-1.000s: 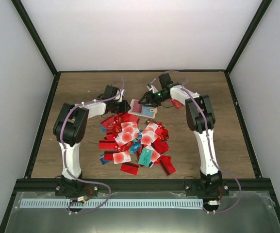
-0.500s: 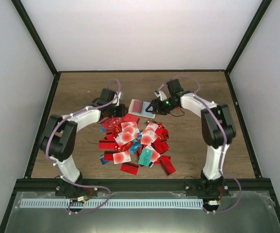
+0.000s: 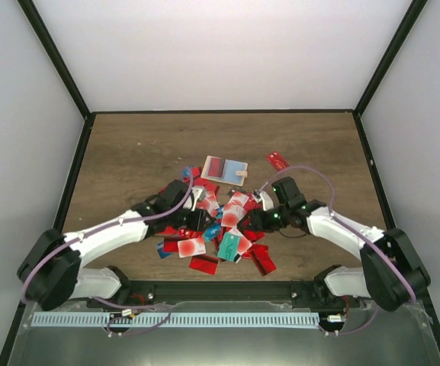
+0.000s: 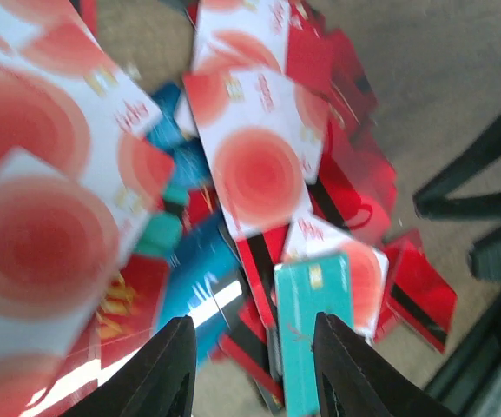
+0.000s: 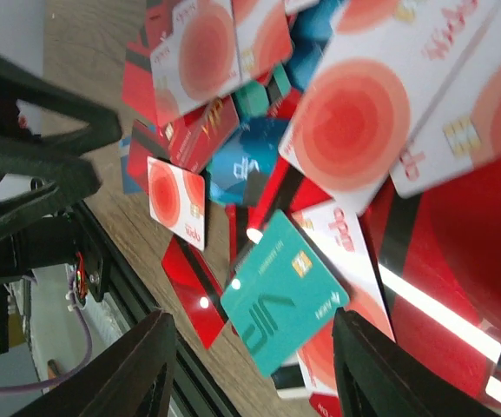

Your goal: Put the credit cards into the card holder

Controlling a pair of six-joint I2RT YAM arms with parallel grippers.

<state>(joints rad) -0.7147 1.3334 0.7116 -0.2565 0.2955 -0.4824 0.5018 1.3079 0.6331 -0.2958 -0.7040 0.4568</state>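
Top view: 2 arms, 1 card holder (image 3: 225, 169), 1 heap of credit cards (image 3: 208, 229), 1 stray red card (image 3: 278, 160) to the right of the holder.

Heap too overlapped for exact count. Well over a dozen: mostly red, several white w/ red concentric disc, a few teal/blue. Thin glossy rect. plastic, gold chips, dark mag stripes on backs.

Holder: flat pale rect. sleeve on wood-grain table (image 3: 128, 152), just beyond heap's far edge, apart from both claws. Red and bluish patches on it, detail too small.

Left gripper (image 4: 252, 369): fingers spread, nothing between, low over heap's left side. Right gripper (image 5: 252, 373): likewise spread, empty, over right side.

Teal card (image 5: 283, 291): large white lettering, reads "VIP". Red script on white cards blurred.
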